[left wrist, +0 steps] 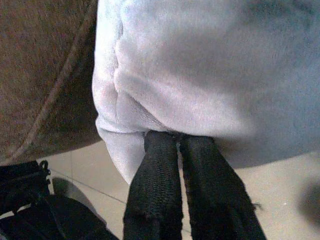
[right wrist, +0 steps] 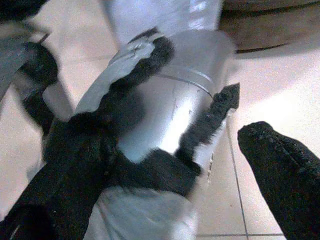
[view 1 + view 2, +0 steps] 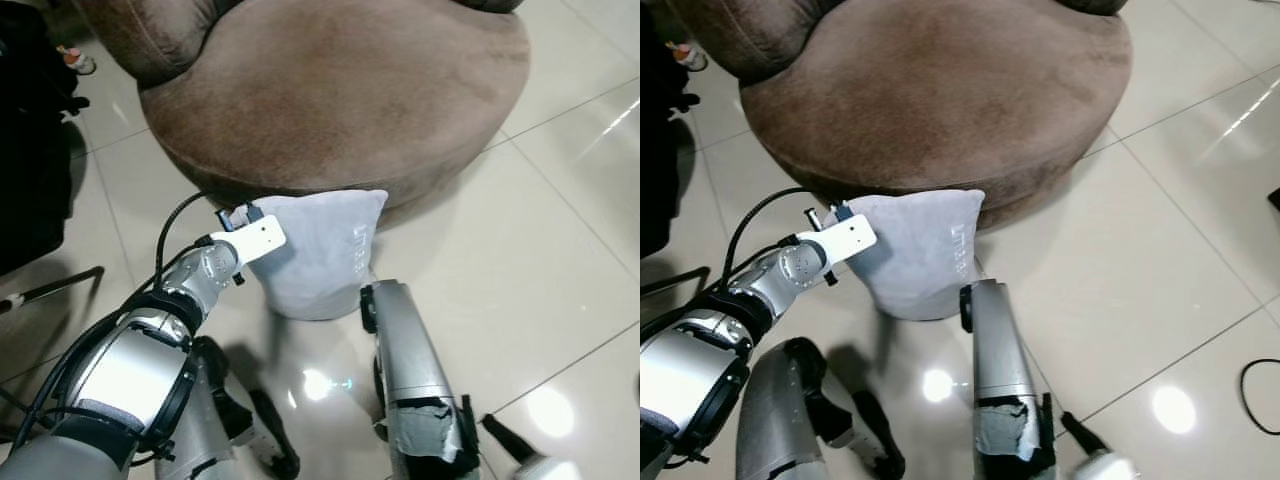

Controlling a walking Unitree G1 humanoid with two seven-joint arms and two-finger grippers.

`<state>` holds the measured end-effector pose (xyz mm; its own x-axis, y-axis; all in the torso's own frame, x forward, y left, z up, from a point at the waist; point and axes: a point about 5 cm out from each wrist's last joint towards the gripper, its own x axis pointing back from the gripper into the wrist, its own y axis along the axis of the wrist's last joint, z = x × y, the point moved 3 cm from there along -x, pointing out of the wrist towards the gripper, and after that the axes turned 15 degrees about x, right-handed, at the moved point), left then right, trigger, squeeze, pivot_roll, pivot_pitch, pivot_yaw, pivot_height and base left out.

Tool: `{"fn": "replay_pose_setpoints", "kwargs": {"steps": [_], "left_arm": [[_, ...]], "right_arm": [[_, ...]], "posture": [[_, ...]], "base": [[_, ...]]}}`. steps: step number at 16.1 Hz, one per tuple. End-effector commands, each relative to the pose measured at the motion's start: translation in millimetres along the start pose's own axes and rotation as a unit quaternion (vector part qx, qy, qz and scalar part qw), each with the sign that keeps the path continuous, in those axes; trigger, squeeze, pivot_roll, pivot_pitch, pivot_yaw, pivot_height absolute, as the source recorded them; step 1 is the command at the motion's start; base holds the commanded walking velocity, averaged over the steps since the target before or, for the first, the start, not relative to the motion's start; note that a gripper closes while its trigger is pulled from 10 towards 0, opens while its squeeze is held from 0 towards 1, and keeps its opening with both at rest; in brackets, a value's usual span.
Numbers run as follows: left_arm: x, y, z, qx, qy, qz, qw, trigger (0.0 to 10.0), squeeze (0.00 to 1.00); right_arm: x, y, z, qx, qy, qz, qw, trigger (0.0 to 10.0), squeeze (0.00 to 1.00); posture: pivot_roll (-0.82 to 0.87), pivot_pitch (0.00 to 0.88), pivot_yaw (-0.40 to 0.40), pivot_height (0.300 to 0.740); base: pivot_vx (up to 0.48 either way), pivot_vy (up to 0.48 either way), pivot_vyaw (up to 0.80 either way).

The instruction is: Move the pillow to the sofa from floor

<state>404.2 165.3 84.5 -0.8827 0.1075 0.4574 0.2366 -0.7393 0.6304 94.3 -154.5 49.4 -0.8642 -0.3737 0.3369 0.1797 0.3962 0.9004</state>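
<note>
Glossy cream tile floor [image 3: 560,220] surrounds your brown suede sofa [image 3: 340,90]. The grey pillow [image 3: 320,255] leans against its base at 6 o'clock, left gripper [image 1: 176,145] clenched on its edge for lifting; right gripper [image 2: 210,145] spread, idle.

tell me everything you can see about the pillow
The pillow is pale grey, of soft plush-looking fabric, with faint lettering down one side. It stands upright on the glossy tile floor, its top edge leaning against the base of the brown sofa. The left gripper has its two black fingers shut together on a fold at the pillow's edge. The fabric bunches and creases there. The right leg is just in front of its lower corner; whether they touch is unclear.
</note>
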Motion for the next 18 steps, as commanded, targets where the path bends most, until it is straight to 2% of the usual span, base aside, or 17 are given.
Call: {"fn": "replay_pose_setpoints", "kwargs": {"steps": [1, 3, 5, 6, 11, 12, 14, 15, 18], "left_arm": [[-0.1, -3.3, -6.3, 0.013, -0.013, 0.005, 1.0, 0.0, 0.0], [-0.2, -1.3, -4.7, 0.017, -0.011, 0.002, 1.0, 0.0, 0.0], [-0.2, -1.4, -4.5, 0.02, -0.011, 0.002, 1.0, 0.0, 0.0], [-0.2, -1.2, -5.1, 0.022, -0.012, 0.001, 1.0, 0.0, 0.0], [-0.7, 1.3, -3.5, 0.08, -0.003, -0.003, 0.997, 0.0, 0.0], [-1.0, 5.3, -0.4, 0.139, 0.007, -0.012, 0.99, 0.0, 0.0], [-1.2, 14.0, 9.5, 0.199, 0.034, -0.029, 0.979, 0.0, 0.0], [-1.3, 23.4, 15.4, 0.244, 0.046, -0.048, 0.968, 10.0, 0.0], [-0.9, 38.9, 21.2, 0.315, 0.05, -0.084, 0.944, 10.0, 0.0]], "right_arm": [[2.4, -48.5, 52.2, -0.017, 0.072, 0.127, 0.989, 10.0, 0.0], [-5.6, -44.9, 66.3, -0.019, 0.074, 0.122, 0.99, 10.0, 0.0], [-2.3, -42.5, 44.4, -0.014, 0.067, 0.115, 0.991, 10.0, 0.0], [-2.1, -41.0, 39.0, -0.012, 0.065, 0.112, 0.992, 10.0, 0.0], [-17.4, -36.2, 28.9, 0.001, 0.053, 0.099, 0.994, 10.0, 0.0], [-24.2, -36.3, 27.2, 0.002, 0.053, 0.094, 0.994, 10.0, 0.0], [-35.0, -36.7, 25.9, 0.004, 0.052, 0.088, 0.995, 10.0, 0.0], [-49.0, -36.6, 25.9, 0.007, 0.054, 0.08, 0.995, 10.0, 0.0], [-78.6, -32.7, 24.9, 0.009, 0.053, 0.059, 0.997, 10.0, 0.0]], "posture": [[-0.51, 0.353, 0.111, 0.502], [-0.51, 0.351, 0.111, 0.502], [-0.51, 0.347, 0.109, 0.502], [-0.51, 0.344, 0.11, 0.502], [-0.5, 0.309, 0.114, 0.502], [-0.49, 0.296, 0.118, 0.502], [-0.48, 0.271, 0.126, 0.502], [-0.46, 0.243, 0.138, 0.502], [-0.41, 0.195, 0.16, 0.502]], "base": [[0.0, 0.0, 0.0], [0.0, 0.0, 0.0], [0.0, 0.0, 0.0], [0.0, 0.0, 0.0], [0.0, 0.0, 0.0], [0.0, 0.0, 0.0], [0.0, 0.0, 0.0], [0.0, 0.0, 0.0], [0.0, 0.0, 0.0]]}}
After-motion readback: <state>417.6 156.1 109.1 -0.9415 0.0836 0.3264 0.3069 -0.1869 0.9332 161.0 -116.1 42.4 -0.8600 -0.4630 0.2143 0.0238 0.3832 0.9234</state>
